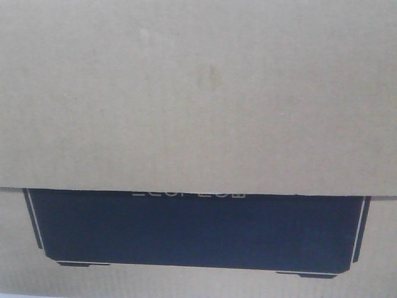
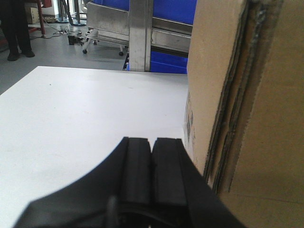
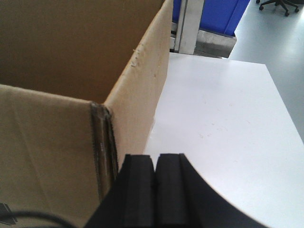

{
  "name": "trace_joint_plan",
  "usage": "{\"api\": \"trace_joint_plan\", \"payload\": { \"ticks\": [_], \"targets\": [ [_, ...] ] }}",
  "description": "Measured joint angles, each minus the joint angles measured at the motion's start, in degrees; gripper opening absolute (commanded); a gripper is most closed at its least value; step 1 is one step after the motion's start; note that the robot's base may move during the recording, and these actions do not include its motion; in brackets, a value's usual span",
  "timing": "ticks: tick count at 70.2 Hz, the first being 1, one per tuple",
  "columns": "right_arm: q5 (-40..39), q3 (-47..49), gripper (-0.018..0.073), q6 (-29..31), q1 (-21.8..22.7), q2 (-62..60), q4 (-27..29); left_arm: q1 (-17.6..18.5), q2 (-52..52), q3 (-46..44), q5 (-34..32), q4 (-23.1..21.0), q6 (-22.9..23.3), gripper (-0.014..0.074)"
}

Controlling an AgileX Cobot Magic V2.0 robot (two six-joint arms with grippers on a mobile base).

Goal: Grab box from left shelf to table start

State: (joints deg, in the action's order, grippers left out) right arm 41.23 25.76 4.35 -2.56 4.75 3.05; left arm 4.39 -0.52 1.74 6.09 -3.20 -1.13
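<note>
The box (image 1: 198, 93), brown corrugated cardboard with a dark blue printed panel (image 1: 198, 226), fills the front view. Its open top shows in the right wrist view, box (image 3: 71, 71). It appears to rest on the white table (image 2: 95, 104). My left gripper (image 2: 152, 142) is shut with nothing between its fingers, close against the box's left side (image 2: 237, 95). Shut and empty too, my right gripper (image 3: 156, 159) sits just right of the box's near right corner. Beyond the table's far edge stands the left shelf (image 2: 140, 33), silvery metal with blue parts.
White table surface (image 3: 228, 118) stretches out to the right of the box and to its left. A person's dark legs (image 2: 14, 33) stand on the grey floor at far left. An office chair base (image 3: 280, 4) shows at far right.
</note>
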Motion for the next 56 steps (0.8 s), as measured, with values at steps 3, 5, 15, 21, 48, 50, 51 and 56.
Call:
{"api": "trace_joint_plan", "payload": {
  "ticks": [3, 5, 15, 21, 48, 50, 51, 56],
  "targets": [
    [0.0, 0.0, 0.0066, 0.0, 0.0, 0.0, 0.0, 0.0, 0.0, 0.0, 0.0, 0.0, 0.0, -0.0099],
    [0.0, 0.0, 0.0066, 0.0, 0.0, 0.0, 0.0, 0.0, 0.0, 0.0, 0.0, 0.0, 0.0, -0.0099],
    [0.0, 0.0, 0.0066, 0.0, 0.0, 0.0, 0.0, 0.0, 0.0, 0.0, 0.0, 0.0, 0.0, -0.0099],
    [0.0, 0.0, 0.0066, 0.0, 0.0, 0.0, 0.0, 0.0, 0.0, 0.0, 0.0, 0.0, 0.0, -0.0099],
    [-10.9, -6.3, 0.0066, -2.3, 1.8, -0.3, -0.2, 0.0, 0.0, 0.0, 0.0, -0.1, -0.1, -0.0099],
    [-13.5, -8.5, 0.0066, -2.4, 2.4, -0.7, -0.2, 0.0, 0.0, 0.0, 0.0, -0.1, -0.1, -0.0099],
    [-14.0, -9.4, 0.0066, -2.4, 2.6, -0.9, -0.2, 0.0, 0.0, 0.0, 0.0, -0.1, -0.1, -0.0099],
    [-19.2, -14.2, 0.0066, -2.5, 3.3, -1.9, -0.3, 0.0, 0.0, 0.0, 0.0, -0.1, -0.1, -0.0099]
  ]
}}
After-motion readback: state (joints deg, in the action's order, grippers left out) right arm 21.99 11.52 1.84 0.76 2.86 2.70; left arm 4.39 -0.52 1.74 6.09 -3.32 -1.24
